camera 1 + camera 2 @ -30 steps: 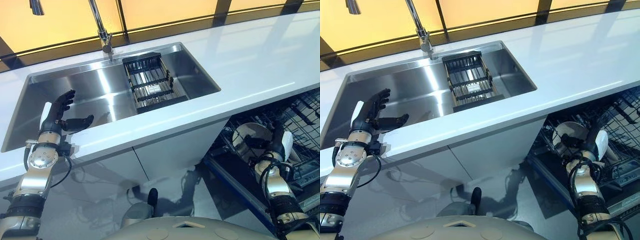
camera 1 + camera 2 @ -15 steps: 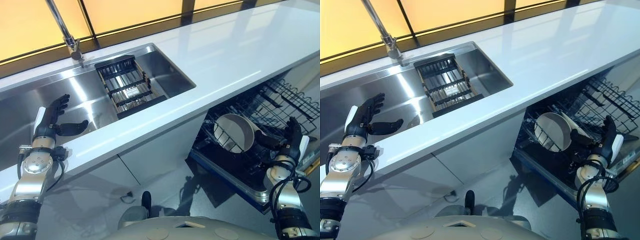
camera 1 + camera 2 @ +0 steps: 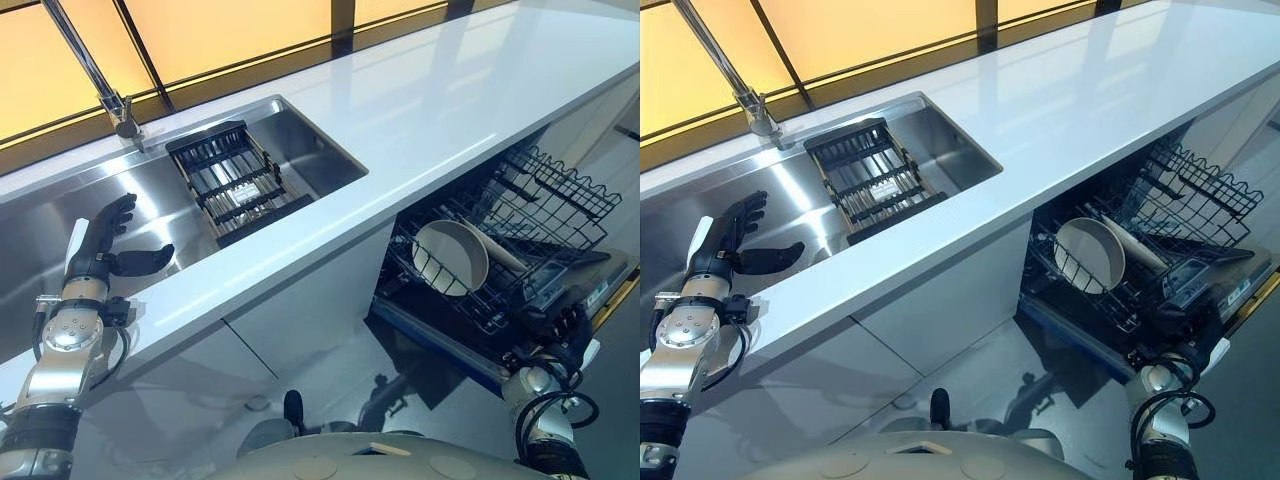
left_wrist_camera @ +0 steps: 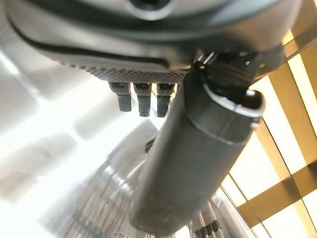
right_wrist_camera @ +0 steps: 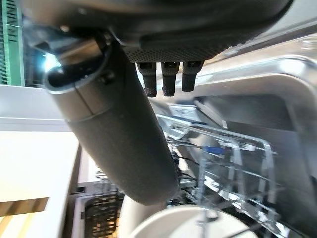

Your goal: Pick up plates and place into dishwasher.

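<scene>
right hand (image 3: 560,325) withdrawn from plate (image 3: 450,257) | plate racked, apart | fingers (image 5: 165,74) spread, empty

Each arm is silver-grey metal with a round wrist joint and dark bands along the forearm. The left hand (image 3: 103,250) is black, with a white cover along one side. The right hand (image 3: 560,330) is black too.

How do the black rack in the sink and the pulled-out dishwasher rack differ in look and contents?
The black rack sits in the steel sink, set into the counter; the dishwasher rack sits below it. The black rack looks like solid slats; the dishwasher rack is thin wire. Only the dishwasher rack holds a white plate. Both are dark.
</scene>
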